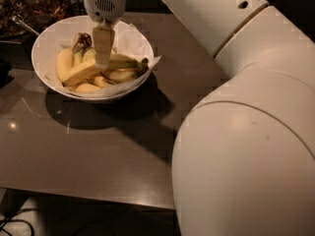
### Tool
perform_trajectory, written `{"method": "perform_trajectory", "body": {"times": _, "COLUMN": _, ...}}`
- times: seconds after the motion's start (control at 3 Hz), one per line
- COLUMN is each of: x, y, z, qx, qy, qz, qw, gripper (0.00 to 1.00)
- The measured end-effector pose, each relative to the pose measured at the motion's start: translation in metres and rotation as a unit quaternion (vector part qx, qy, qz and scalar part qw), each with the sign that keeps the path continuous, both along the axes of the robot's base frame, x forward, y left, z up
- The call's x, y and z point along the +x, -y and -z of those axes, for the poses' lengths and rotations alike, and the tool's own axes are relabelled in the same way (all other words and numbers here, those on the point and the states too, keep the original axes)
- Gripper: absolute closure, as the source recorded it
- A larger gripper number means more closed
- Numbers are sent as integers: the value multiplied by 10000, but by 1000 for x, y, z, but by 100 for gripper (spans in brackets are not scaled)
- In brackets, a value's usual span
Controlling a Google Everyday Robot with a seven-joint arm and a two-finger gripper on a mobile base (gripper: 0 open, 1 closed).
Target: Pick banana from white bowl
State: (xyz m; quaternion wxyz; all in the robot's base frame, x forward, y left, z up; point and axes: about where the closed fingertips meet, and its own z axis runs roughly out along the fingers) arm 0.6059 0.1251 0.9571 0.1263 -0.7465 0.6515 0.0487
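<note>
The white bowl [40, 69], lined with crinkled white paper, stands at the table's back left. Several bananas lie in it. The banana [124, 63], long and curved with a dark stem tip at the right, lies across the top of the pile. Shorter pale bananas [64, 63] lie to its left. My gripper [102, 58] hangs straight down from its white wrist [104, 4] into the bowl, its tip resting on or just at the long banana's middle.
Glass jars of dried food stand at the back left, beside the white bowl. My arm's large white elbow [246, 151] fills the right side and hides the table there. The brown tabletop [98, 151] runs to its front edge.
</note>
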Motion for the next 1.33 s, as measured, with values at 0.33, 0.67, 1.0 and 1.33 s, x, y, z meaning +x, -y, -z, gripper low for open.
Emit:
{"method": "perform_trajectory", "body": {"times": 0.33, "x": 0, "y": 1, "z": 15, "qx": -100, "qy": -152, "qz": 37, "qw": 9998, "gripper": 42}}
{"method": "perform_trajectory", "body": {"times": 0.67, "x": 0, "y": 0, "z": 25, "qx": -207, "qy": -225, "qz": 1, "qw": 9995, "gripper": 42}}
{"method": "perform_trajectory", "body": {"times": 1.0, "x": 2, "y": -1, "z": 32, "qx": -289, "qy": -270, "qz": -38, "qw": 9992, "gripper": 41}}
{"method": "perform_trajectory", "body": {"times": 1.33, "x": 1, "y": -1, "z": 43, "qx": -362, "qy": -366, "qz": -100, "qw": 9986, "gripper": 42}}
